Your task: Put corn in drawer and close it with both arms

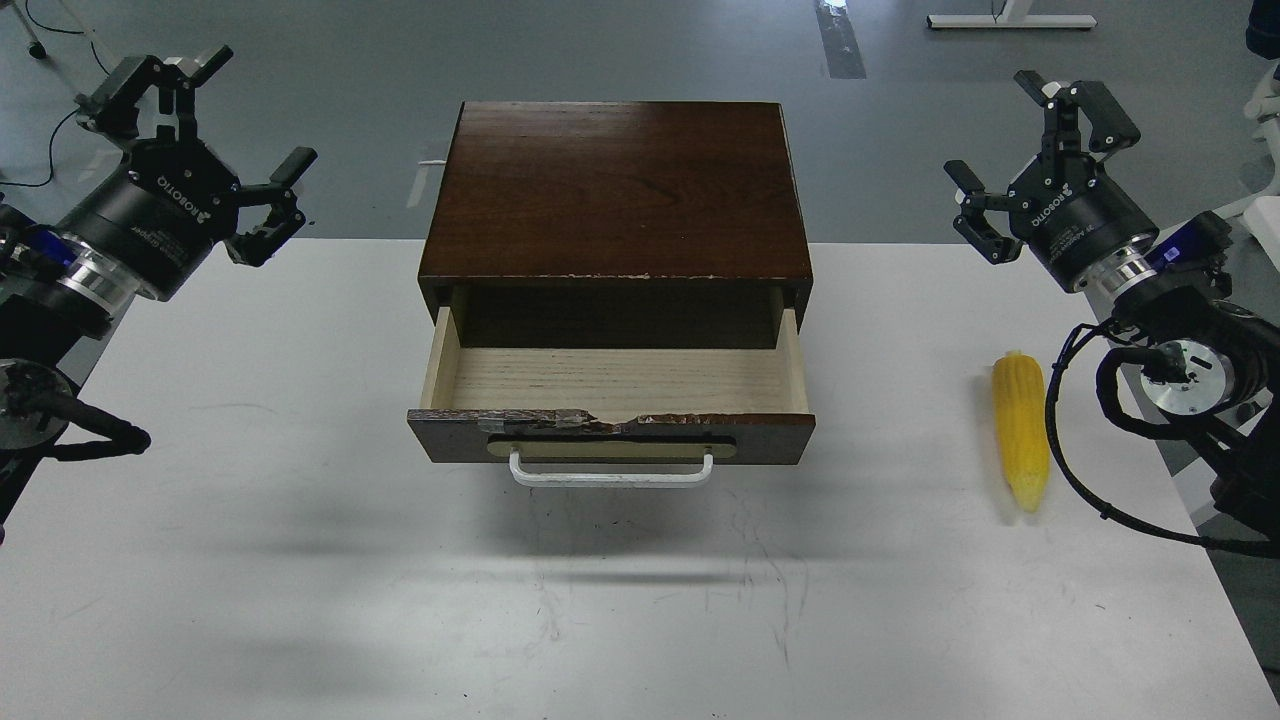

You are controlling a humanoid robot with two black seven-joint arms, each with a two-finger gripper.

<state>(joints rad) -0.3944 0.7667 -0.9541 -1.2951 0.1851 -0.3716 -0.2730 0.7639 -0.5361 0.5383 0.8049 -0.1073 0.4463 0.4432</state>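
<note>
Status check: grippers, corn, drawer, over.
Left gripper and right gripper open, empty, raised. Corn on table, right of drawer. Drawer open, empty. Path clear.

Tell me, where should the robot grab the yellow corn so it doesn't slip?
Probably around the middle of the corn, coming straight down from above with the right gripper, which is open and nearest. The cob lies flat on the white table, pointing toward and away from the robot, so the fingers should close across its narrow width, not on the tapering tip.
</note>
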